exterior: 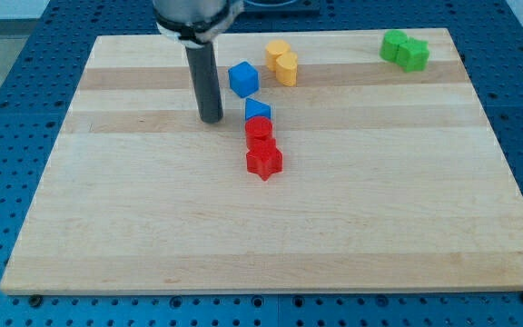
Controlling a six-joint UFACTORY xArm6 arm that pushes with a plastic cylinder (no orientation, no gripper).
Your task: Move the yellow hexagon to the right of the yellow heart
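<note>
Two yellow blocks touch each other near the view's top centre: the yellow hexagon (277,52) at upper left and the yellow heart (287,69) just below and to its right. My tip (212,119) rests on the board, well to the left of and below both yellow blocks. It stands left of the blue cube (243,79) and the blue triangular block (258,111), touching neither.
A red round block (259,130) and a red star (264,161) form a column under the blue triangular block. Two green blocks (404,50) sit together at the view's top right, near the edge of the wooden board (107,209).
</note>
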